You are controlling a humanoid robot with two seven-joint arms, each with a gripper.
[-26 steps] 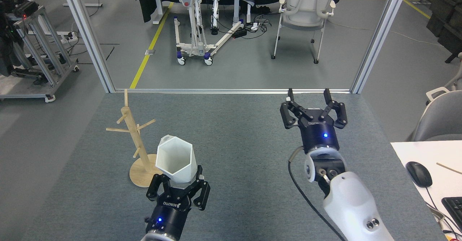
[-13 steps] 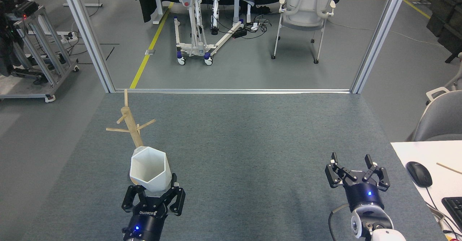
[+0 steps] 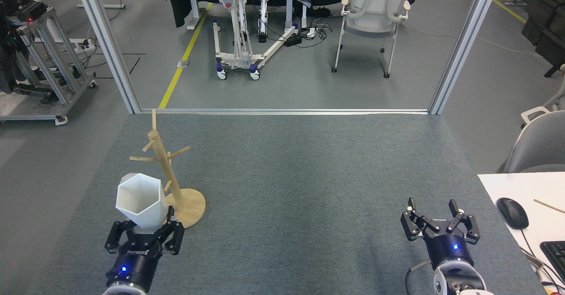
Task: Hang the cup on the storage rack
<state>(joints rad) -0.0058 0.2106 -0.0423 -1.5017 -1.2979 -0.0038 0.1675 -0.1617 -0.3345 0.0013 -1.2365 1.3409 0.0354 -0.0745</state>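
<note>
- My left gripper (image 3: 143, 230) sits low at the near left of the table. Its black fingers (image 3: 175, 235) are closed around the lower part of the cup (image 3: 140, 200).
- The cup is white and faceted, with a six-sided rim. It is held clear of the table with its open mouth facing up toward my camera, tilted slightly.
- I cannot see the cup's handle clearly; only a small pale edge shows behind the far rim.
- The cup is just left of the rack (image 3: 167, 171), beside the lower part of the pole. A short lower peg points toward the cup's right side. I cannot tell whether cup and peg touch.
- The rack is light wood: a slim pole with several short angled pegs on a round disc base. It stands upright on the grey table (image 3: 300, 175), with the base just right of my left gripper.
- My right gripper (image 3: 439, 219) is at the near right of the table, well apart from cup and rack. Its fingers are spread wide and hold nothing.
- Beyond the right table edge is a white desk (image 3: 507, 189) with a black mouse (image 3: 512, 213) and the corner of a keyboard (image 3: 555, 254).
- On the floor beyond the table stands a white chair (image 3: 373, 17).
</note>
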